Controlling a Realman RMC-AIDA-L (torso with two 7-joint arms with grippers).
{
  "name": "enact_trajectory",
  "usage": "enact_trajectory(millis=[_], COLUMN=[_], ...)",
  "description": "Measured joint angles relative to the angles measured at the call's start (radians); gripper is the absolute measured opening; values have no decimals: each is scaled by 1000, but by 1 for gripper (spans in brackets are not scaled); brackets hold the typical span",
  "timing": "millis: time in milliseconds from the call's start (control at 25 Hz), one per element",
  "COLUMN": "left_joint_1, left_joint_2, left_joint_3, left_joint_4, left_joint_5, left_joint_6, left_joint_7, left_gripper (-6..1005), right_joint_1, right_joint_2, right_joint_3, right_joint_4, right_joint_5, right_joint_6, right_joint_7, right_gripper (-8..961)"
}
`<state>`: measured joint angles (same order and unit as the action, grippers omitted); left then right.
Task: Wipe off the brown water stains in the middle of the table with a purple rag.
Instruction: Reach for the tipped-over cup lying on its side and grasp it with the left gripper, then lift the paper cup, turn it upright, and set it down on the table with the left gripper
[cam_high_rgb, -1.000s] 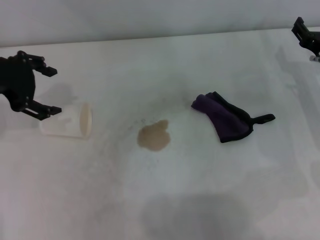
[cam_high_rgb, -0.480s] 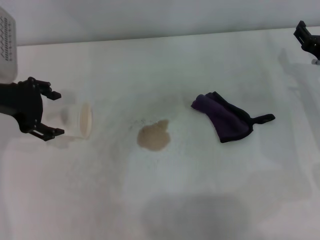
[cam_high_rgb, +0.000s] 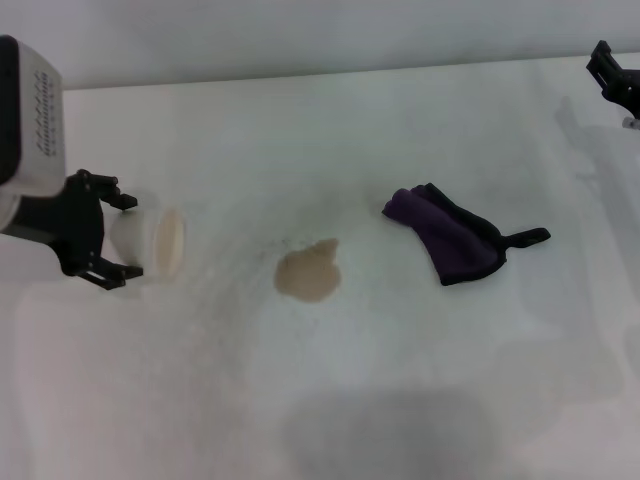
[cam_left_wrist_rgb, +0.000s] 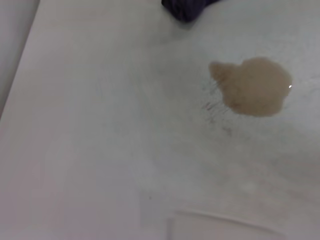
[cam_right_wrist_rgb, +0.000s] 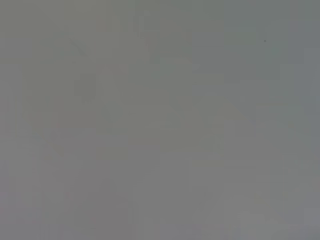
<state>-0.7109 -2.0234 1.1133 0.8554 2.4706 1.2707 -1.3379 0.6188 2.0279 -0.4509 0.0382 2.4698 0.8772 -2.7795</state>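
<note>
left gripper (cam_high_rgb: 118, 238) jaws spread around a tipped paper cup (cam_high_rgb: 150, 242), purple rag (cam_high_rgb: 450, 236) beside brown water stains (cam_high_rgb: 308, 271), right gripper (cam_high_rgb: 612, 75) jaws unclear

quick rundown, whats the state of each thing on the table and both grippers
brown water stains: wet, unwiped
purple rag: crumpled on the table, untouched
paper cup: on its side, mouth facing the stains
left gripper: open, fingers either side of the cup
right gripper: far right edge, away from the rag
</note>
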Motion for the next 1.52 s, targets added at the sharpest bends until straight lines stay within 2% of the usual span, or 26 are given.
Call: enact_trajectory(millis=[440,800,1080,1240,1400,1440,1520], left_joint_1=[14,18,42,59,120,120,173], left_joint_2=[-30,-36,-41,-48,-49,-49,-52], left_joint_3=[0,-12,-26,-61,-67,-67,-67], left_joint_4=[-81,-91,-70,-38,-26,-26,-72], left_joint_5=[-8,-10,-70,-152,-392,-392,-610], left_joint_6=[-129,-150,-175,-178,-215,-215,-249], left_joint_7=[75,67,58,44,55,55,94], left_gripper=[854,850,830,796,790,790,791], right_joint_1=[-2,0,-5,-5,-5,-5,-5], right_joint_2=[0,0,-1,-2,-2,-2,-2], right_joint_3=[0,0,0,0,0,1,3], right_joint_4=[7,8,9,9,6,6,6], right_joint_5=[0,0,0,0,0,0,0], right_joint_6=[-1,-2,2,0,-1,-1,1], right_joint_7=[1,2,2,2,2,2,16], right_gripper=[857,857,857,857,857,857,857])
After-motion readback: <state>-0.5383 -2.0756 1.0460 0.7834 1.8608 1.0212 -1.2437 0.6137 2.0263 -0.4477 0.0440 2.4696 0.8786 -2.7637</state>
